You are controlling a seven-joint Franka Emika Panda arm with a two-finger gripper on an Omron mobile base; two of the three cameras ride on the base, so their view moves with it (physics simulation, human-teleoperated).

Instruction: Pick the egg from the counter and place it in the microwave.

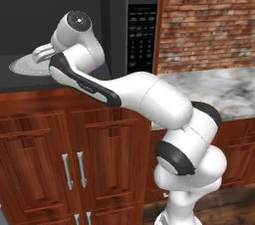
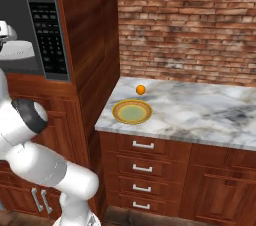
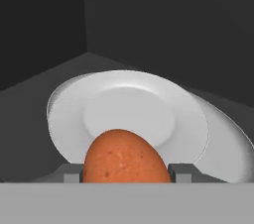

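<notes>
Hand (image 3: 127, 173) clenched on egg (image 3: 125, 156) | reaching inside microwave (image 1: 144, 25), above white turntable plate (image 3: 129, 111) | egg held low, apparently for gentle set-down | not yet released

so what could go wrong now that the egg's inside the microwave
1. The egg is round and smooth; let go above the white plate, it might roll off toward the rim or onto the microwave floor.
2. The fingers hold it only at its sides, so a jolt could slip it loose early.
3. The arm reaches deep into the cavity; pulling back carelessly could clip the wall.
</notes>
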